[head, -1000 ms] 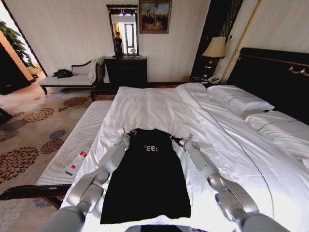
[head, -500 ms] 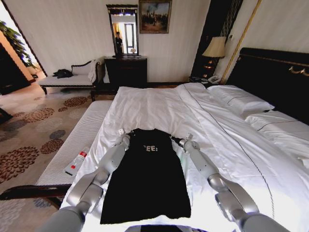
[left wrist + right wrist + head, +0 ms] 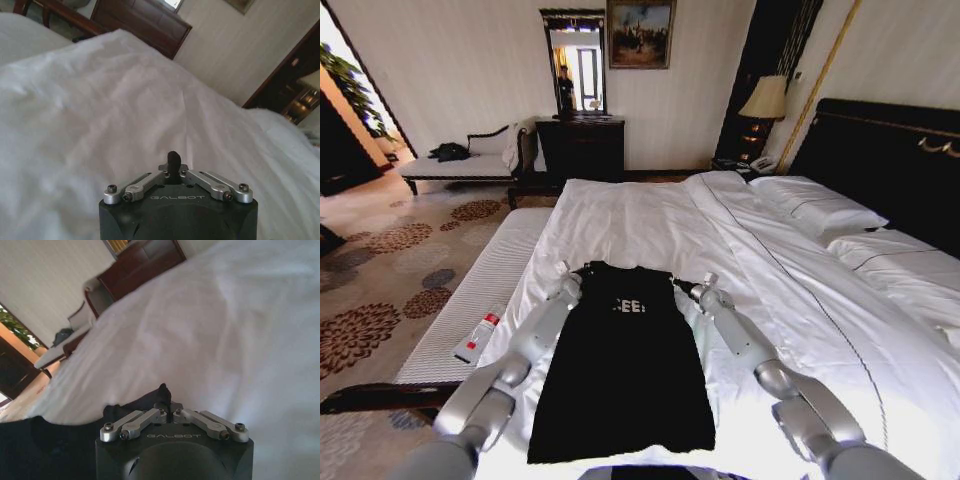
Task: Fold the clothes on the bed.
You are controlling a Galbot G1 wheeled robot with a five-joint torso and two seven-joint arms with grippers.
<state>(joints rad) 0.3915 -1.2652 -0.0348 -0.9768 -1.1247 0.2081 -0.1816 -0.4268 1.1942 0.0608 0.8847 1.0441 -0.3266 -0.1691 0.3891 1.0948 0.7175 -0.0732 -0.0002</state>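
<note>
- Your T-shirt point(image 3: 625, 360) lies on the bed point(image 3: 650, 215) at 6 o'clock, sleeves apparently tucked in.
- Left gripper point(image 3: 568, 281) and right gripper point(image 3: 688, 290) each pinch a shoulder, clenched on fabric.
- Lengthwise folds remain.

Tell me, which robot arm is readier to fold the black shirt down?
Probably both equally: right gripper has T-shirt fabric at its shut fingertips; left gripper has it too.
</note>
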